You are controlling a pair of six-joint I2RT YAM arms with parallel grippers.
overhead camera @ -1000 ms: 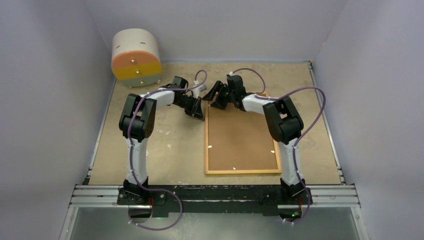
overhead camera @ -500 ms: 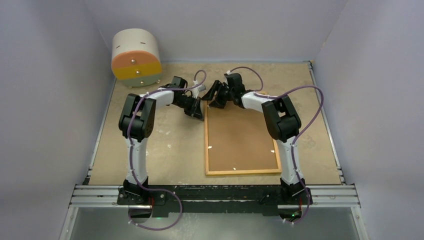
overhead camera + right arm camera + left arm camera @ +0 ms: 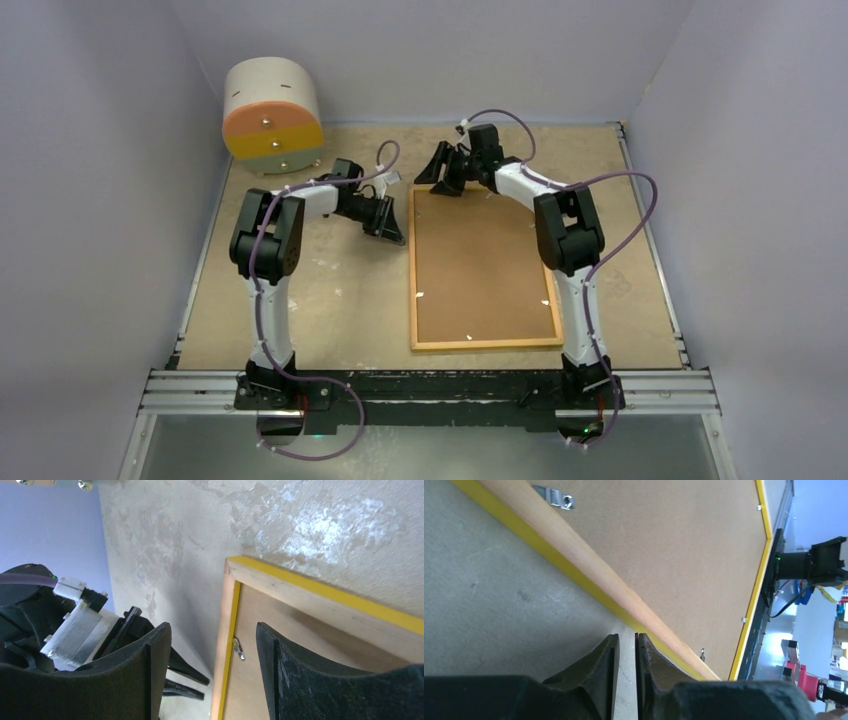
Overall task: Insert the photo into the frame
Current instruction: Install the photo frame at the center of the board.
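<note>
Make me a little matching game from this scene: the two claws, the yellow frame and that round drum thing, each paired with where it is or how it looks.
1. frame
2. left gripper
3. right gripper
4. round drawer unit

A. stands at the table's far left corner
B. open wide over a frame corner
C. lies flat, back side up
D. fingers nearly together, beside the frame's edge

Pairs: 1-C, 2-D, 3-B, 4-A

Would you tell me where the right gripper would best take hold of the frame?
The frame lies flat, back up, its rim raised above the backing board. Likely pinch the far rail from above, one finger each side; the open right gripper hovers there.
</note>
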